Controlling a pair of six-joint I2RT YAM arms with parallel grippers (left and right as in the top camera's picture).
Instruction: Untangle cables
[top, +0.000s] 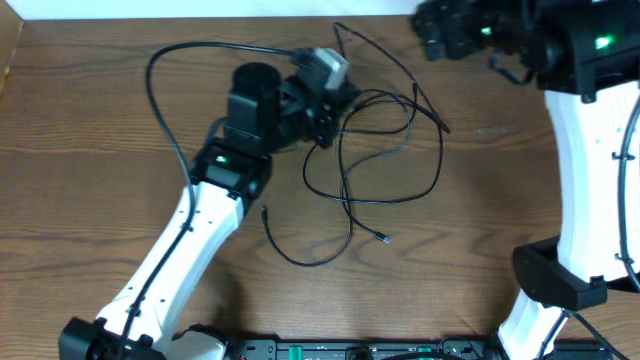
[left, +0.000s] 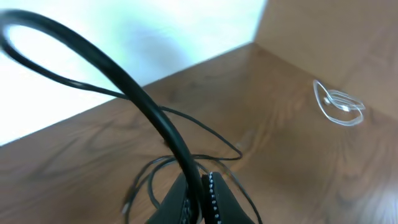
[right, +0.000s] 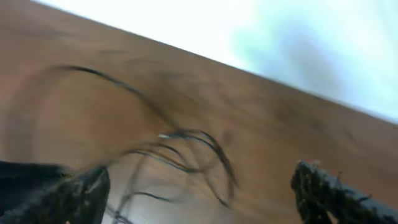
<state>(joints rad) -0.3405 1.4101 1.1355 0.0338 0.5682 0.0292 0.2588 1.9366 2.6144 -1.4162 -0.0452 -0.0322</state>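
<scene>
Left hand (top: 325, 130): closed tight. In its wrist view a black cord rises out of the shut fingertips toward 11 o'clock, so we judge it is pinching one strand of the cables (top: 346, 185).
Cables: loose overlapping loops on the surface (top: 100, 150), spreading from the left hand toward 4 o'clock. One plug end lies at 6 o'clock of the tangle and another at 8 o'clock.
Right hand (top: 432, 40): spread wide with nothing between its fingers, raised at 1 o'clock of the tangle. Its wrist view is blurred, and the cables (right: 193, 140) show ahead of it.
Risk, tightening: we see several crossings close to the pinch. Pulling the held strand (left: 155, 118) while the rest lies free could draw them into a knot.
Risk, dragging: with only one hand gripping, we think a lift would carry the whole tangle along instead of separating it.
Risk, wrong strand: the cords are thin and alike, so the right hand may close on two at once or on the same strand.
Risk, snagging: the left arm's own thicker cable (top: 152, 80) arcs at 10 o'clock, and a wide swing could catch it.
</scene>
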